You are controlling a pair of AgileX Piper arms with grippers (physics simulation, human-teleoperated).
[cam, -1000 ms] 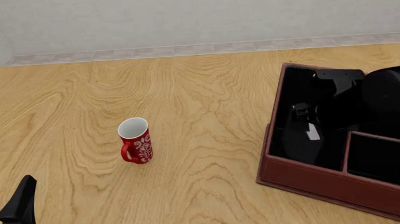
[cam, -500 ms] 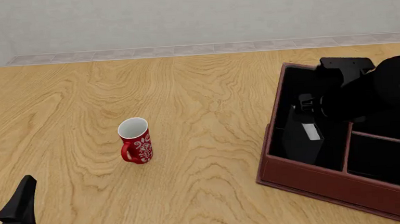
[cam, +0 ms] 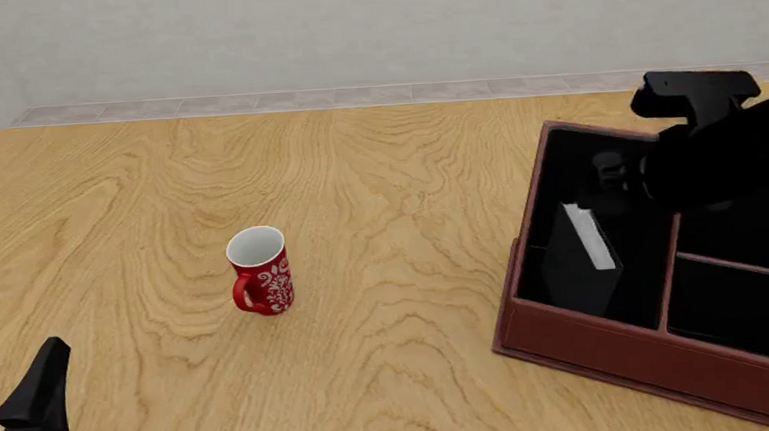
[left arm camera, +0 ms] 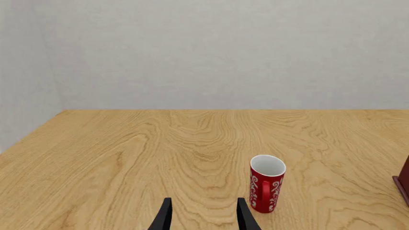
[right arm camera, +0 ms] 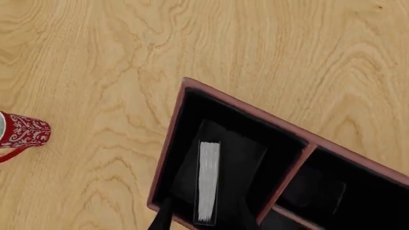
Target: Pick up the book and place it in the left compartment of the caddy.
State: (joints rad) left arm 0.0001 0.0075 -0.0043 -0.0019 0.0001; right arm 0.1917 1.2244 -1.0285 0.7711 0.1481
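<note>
Right hand [right arm camera: 203, 218] hangs above the caddy [cam: 593, 348] by the worktop's right edge, fingers apart and empty. Directly beneath, the book [right arm camera: 221, 172] stands in the left compartment [cam: 589, 163], its white page edge running along the compartment's length.

From the front view I see open wood across the table [cam: 381, 166], with only the red mug [cam: 260, 270] standing left of centre. At right, the caddy [cam: 633, 346] walls in its left compartment [cam: 563, 180], where the book [cam: 585, 253] stands leaning. My right arm [cam: 728, 154] hangs over the caddy's upper right, blocking entry from there.
</note>
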